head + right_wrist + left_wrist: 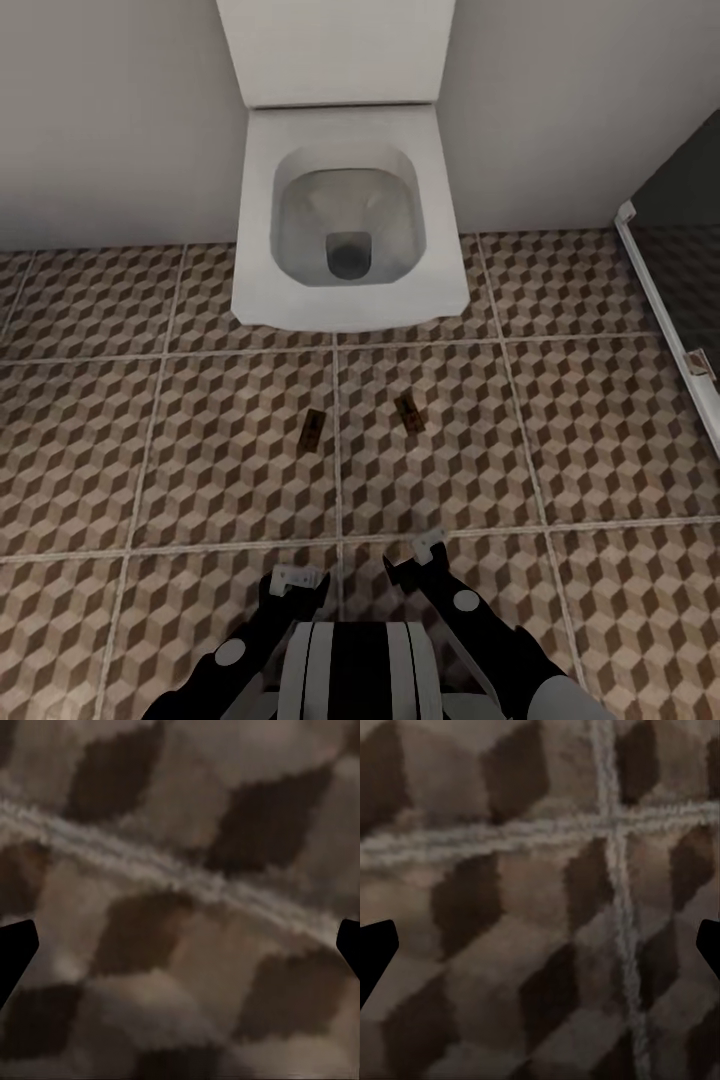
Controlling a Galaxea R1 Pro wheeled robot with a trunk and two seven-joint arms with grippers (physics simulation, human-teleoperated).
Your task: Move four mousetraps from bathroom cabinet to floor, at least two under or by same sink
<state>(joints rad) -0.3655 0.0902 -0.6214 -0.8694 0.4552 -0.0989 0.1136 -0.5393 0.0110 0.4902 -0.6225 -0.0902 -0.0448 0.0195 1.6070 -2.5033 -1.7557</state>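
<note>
Item: two mousetraps on the bathroom floor (200, 440), both lying flat on the cube-pattern tiles in front of a white toilet (345, 215).

Left mousetrap (312, 428): just left of the grout line that runs toward the robot, long axis close to 12–6 o'clock, tipped slightly toward 1.

Right mousetrap (410, 413): just right of that line, long axis about 11–5 o'clock. The two are near each other, not touching.

Left gripper (297, 580): low, close over the floor; left mousetrap lies at about 12 o'clock from it, though the right arm is a little nearer to its own. Fingers spread wide, nothing between them.

Right gripper (422, 552): right mousetrap at roughly 12 o'clock, a touch toward 11. Fingers likewise apart and empty.

Sink, cabinet: not judged from here. A dark glass partition (670, 300) stands at 2 o'clock.
</note>
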